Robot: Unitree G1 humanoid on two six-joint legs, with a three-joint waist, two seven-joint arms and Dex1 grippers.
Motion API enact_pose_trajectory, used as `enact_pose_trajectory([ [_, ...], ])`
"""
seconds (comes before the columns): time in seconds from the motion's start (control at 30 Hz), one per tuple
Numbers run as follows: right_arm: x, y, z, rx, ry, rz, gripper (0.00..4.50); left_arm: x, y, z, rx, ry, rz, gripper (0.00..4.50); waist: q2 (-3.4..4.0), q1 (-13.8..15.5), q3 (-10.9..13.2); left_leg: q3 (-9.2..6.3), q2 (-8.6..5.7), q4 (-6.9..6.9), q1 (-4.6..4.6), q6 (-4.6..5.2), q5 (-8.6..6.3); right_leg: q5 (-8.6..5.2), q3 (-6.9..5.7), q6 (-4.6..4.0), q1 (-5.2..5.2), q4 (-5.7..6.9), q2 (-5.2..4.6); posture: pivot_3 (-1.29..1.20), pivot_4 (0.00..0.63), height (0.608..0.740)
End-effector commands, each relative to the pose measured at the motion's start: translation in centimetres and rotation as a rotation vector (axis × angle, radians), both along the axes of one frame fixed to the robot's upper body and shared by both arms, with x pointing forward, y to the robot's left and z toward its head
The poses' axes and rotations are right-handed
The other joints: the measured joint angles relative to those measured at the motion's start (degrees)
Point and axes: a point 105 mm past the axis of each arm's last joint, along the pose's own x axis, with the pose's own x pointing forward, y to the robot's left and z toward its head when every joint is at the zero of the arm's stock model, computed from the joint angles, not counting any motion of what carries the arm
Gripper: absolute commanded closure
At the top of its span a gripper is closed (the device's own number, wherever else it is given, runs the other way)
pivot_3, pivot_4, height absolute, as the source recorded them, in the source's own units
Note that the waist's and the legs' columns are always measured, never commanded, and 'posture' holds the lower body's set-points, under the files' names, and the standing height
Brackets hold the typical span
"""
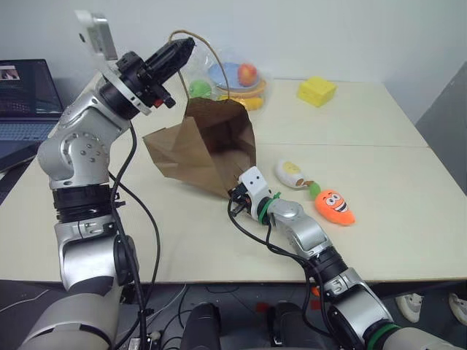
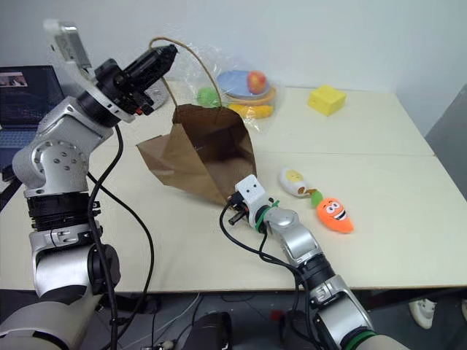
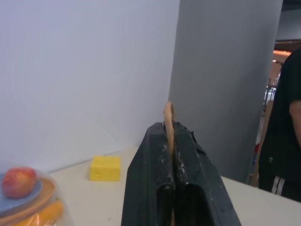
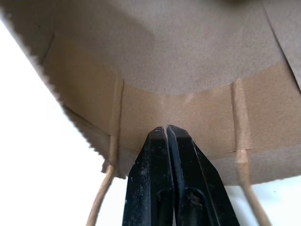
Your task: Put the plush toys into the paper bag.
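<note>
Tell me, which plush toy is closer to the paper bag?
The white oval plush toy with the yellow spot. It lies between the paper bag and the orange carrot plush toy, which lies farther out.

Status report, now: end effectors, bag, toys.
Left end effector shut on bag handle, lifted. Right end effector shut at paper bag rim. Carrot plush and white plush on table, unobstructed.

The left arm is raised high, bent at the elbow, its wrist angled up and toward the right, and the left gripper (image 1: 182,49) is clamped tight with a thin handle loop (image 3: 168,123) pinched between its black fingers. The right arm reaches forward low over the desk (image 1: 408,233), wrist dipping slightly, and the right gripper (image 4: 167,130) has its fingers pressed fully together at the paper bag's (image 1: 211,142) lower rim.
</note>
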Motion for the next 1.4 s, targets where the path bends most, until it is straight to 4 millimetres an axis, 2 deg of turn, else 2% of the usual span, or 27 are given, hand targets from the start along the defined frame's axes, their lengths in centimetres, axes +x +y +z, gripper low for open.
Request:
enact_pose_trajectory([
  [0.03,0.7,-0.9,0.1,-0.020,-0.011,-0.033,4.43,-1.1,0.6,1.5,0.001,-0.081,0.022,4.50,0.00,0.00,0.00,0.00,0.00,0.00,0.00,0.00,0.00,0.00,0.00,0.00,0.00,0.00,0.00,0.00,0.150,0.740],
  [0.17,1.0,-1.1,0.8,-0.004,-0.024,-0.048,4.43,-0.7,-0.1,-2.3,0.126,-0.016,0.025,4.50,0.00,0.00,0.00,0.05,-0.01,-0.03,-0.01,-0.01,0.00,0.00,0.04,0.00,0.00,-0.06,-0.01,0.00,0.150,0.740],
  [0.27,1.1,-1.2,1.3,0.019,-0.036,-0.060,4.43,-0.6,-0.2,-3.8,0.182,-0.002,0.033,4.50,0.00,0.09,0.00,0.05,0.00,-0.05,-0.02,-0.02,0.00,0.00,0.01,-0.01,-0.01,-0.07,-0.01,0.00,0.150,0.740],
  [0.33,0.7,-0.8,2.6,0.068,-0.059,-0.040,4.43,-0.8,-0.5,-5.1,0.230,0.015,0.008,4.50,0.00,0.08,0.00,0.05,0.00,-0.05,-0.02,-0.02,0.00,0.00,0.01,-0.01,-0.02,-0.07,-0.01,0.00,0.150,0.740],
  [0.57,-1.2,-0.1,6.9,0.186,-0.161,0.066,4.43,-0.9,-1.0,-6.5,0.279,0.039,-0.039,4.50,0.00,0.06,0.00,0.05,0.01,-0.08,-0.02,-0.03,-0.01,-0.01,0.01,-0.02,-0.02,-0.09,-0.02,0.00,0.150,0.740],
  [0.63,-1.6,-0.4,7.6,0.209,-0.186,0.075,4.43,-0.9,-1.2,-7.0,0.291,0.048,-0.054,4.50,0.00,0.10,0.00,0.05,0.01,-0.07,-0.03,-0.03,-0.01,-0.01,0.01,-0.02,-0.02,-0.10,-0.01,0.00,0.150,0.740],
  [0.7,-2.7,-1.4,9.3,0.250,-0.233,0.097,4.43,-0.8,-1.3,-7.4,0.301,0.056,-0.058,4.50,0.00,0.26,0.00,0.06,0.00,-0.07,-0.03,-0.03,-0.01,-0.01,0.01,-0.03,-0.01,-0.12,-0.02,0.00,0.150,0.740],
  [0.8,-4.8,-4.1,12.9,0.361,-0.301,0.099,4.43,-0.6,-1.4,-7.8,0.317,0.067,-0.076,4.50,0.01,0.38,0.00,0.07,-0.02,-0.07,-0.08,-0.03,-0.01,-0.02,0.01,-0.03,-0.02,-0.16,-0.05,0.00,0.150,0.740],
  [0.9,-5.9,-7.0,14.8,0.388,-0.338,0.048,3.85,-0.5,-1.6,-8.1,0.329,0.070,-0.084,4.50,0.00,0.34,0.00,0.07,-0.02,-0.07,-0.10,-0.04,-0.01,-0.02,0.01,-0.03,-0.02,-0.19,-0.07,0.00,0.150,0.740],
  [0.93,-6.4,-7.6,15.0,0.386,-0.336,0.045,3.55,-0.5,-1.6,-8.1,0.329,0.070,-0.086,4.50,0.00,0.32,0.00,0.06,-0.01,-0.07,-0.09,-0.04,-0.01,-0.02,0.01,-0.03,-0.01,-0.19,-0.07,0.00,0.150,0.740],
  [0.97,-6.5,-9.5,14.8,0.384,-0.320,-0.017,3.13,-0.5,-1.7,-8.0,0.328,0.070,-0.090,4.50,-0.01,0.34,-0.01,0.06,-0.01,-0.07,-0.07,-0.03,-0.01,-0.02,0.01,-0.04,-0.01,-0.17,-0.06,0.00,0.150,0.740],
  [1.03,-6.7,-11.8,14.6,0.378,-0.296,-0.094,2.45,-0.4,-1.8,-8.0,0.328,0.071,-0.094,4.50,-0.01,0.43,-0.01,0.02,0.01,-0.09,-0.04,-0.03,-0.01,-0.05,-0.05,-0.10,0.02,-0.17,-0.06,0.00,0.150,0.740],
  [1.1,-6.8,-16.0,12.4,0.253,-0.265,-0.242,1.66,-0.5,-2.0,-8.1,0.331,0.074,-0.107,4.50,-0.01,0.61,-0.01,0.04,-0.01,-0.09,-0.05,-0.03,-0.01,-0.06,-0.02,-0.11,0.01,-0.19,-0.07,0.00,0.150,0.740],
  [1.13,-7.1,-17.4,11.7,0.206,-0.252,-0.287,1.27,-0.5,-2.1,-8.2,0.332,0.075,-0.112,4.50,-0.02,0.61,-0.01,0.06,-0.07,-0.10,-0.05,-0.03,-0.02,-0.08,-0.01,-0.14,0.04,-0.25,-0.14,0.00,0.150,0.740],
  [1.27,-8.2,-21.1,8.9,0.070,-0.162,-0.441,0.03,-0.5,-2.2,-8.5,0.342,0.082,-0.123,4.50,-0.01,0.48,0.00,0.13,-0.08,-0.10,-0.07,-0.03,-0.02,-0.08,0.05,-0.13,0.02,-0.29,-0.17,0.00,0.150,0.740],
  [1.33,-8.5,-21.7,8.5,0.042,-0.145,-0.479,0.03,-0.6,-2.2,-8.5,0.344,0.082,-0.124,4.50,-0.01,0.16,0.00,0.11,-0.06,-0.10,-0.04,-0.02,-0.02,-0.08,0.04,-0.13,0.02,-0.26,-0.14,0.00,0.150,0.740],
  [1.4,-9.4,-21.0,7.1,0.045,-0.067,-0.421,0.03,-0.6,-2.2,-8.5,0.346,0.086,-0.133,4.50,0.01,-0.04,0.00,0.09,-0.04,-0.10,0.00,-0.02,-0.01,-0.07,0.06,-0.14,0.00,-0.25,-0.11,0.00,0.150,0.740],
])
